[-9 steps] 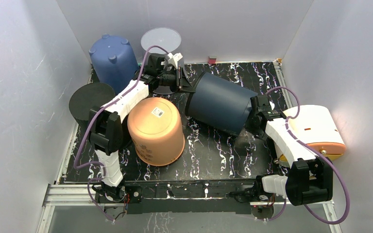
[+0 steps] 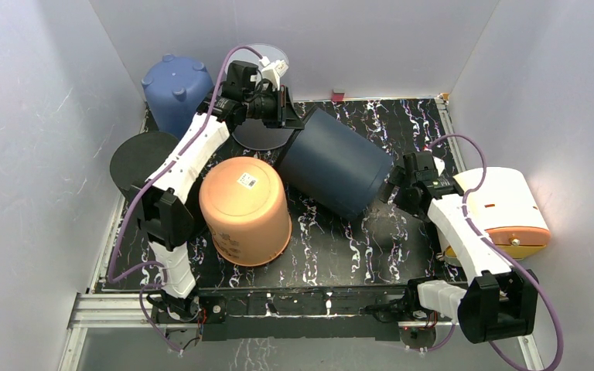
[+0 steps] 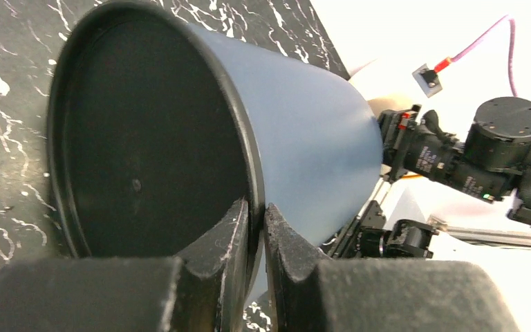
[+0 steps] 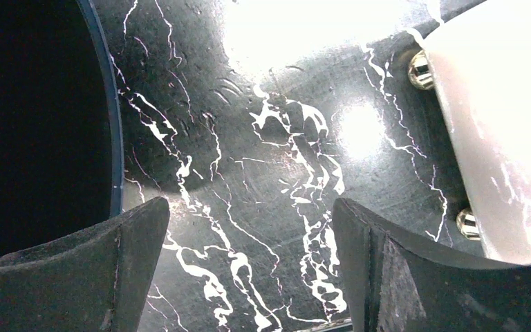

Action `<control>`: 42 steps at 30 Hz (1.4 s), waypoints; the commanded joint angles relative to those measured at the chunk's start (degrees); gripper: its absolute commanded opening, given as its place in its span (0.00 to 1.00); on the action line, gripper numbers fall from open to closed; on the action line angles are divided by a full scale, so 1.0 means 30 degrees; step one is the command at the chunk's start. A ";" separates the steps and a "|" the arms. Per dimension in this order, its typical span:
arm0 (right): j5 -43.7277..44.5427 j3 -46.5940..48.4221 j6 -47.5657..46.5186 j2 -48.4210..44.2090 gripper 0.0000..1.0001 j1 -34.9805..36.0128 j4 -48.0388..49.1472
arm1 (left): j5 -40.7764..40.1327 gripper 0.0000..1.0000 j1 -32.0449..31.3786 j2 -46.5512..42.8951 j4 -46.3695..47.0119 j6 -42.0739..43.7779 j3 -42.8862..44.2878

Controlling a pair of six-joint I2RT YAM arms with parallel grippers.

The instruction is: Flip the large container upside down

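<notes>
The large container (image 2: 332,166), dark blue, lies tilted on its side across the black marbled mat (image 2: 340,239). My left gripper (image 2: 282,108) is at its raised back-left end. In the left wrist view that gripper (image 3: 256,207) is shut on the thin rim of the container (image 3: 304,138), one finger inside the dark recess and one on the outer wall. My right gripper (image 2: 397,188) is at the lower right end. It (image 4: 249,204) stands open over the mat, with the container's blue rim (image 4: 116,138) and dark inside beside its left finger.
An orange bucket (image 2: 246,209) stands upside down at front left. A blue tub (image 2: 176,91) and a clear lid (image 2: 272,52) are at the back left, a black disc (image 2: 143,158) at the left edge. A cream box (image 2: 503,209) lies at the right. White walls enclose the mat.
My left arm has risen and swung back with the container's end, so the container has tilted up and shifted left. The right gripper has barely moved.
</notes>
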 commanded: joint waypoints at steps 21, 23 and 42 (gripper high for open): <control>-0.0988 0.5371 -0.1058 -0.2698 0.87 0.0031 0.0576 | -0.0928 0.00 0.0091 -0.1082 -0.1551 0.1587 0.4787; -0.2985 0.5325 -0.0700 -0.3076 0.87 0.0012 0.1638 | -0.0796 0.00 0.0091 -0.1081 -0.1493 0.1483 0.5136; -1.1635 -0.2129 0.6313 -0.3326 0.42 0.0024 0.8910 | -0.0191 0.00 -0.2646 -0.0889 0.0029 0.0892 0.4188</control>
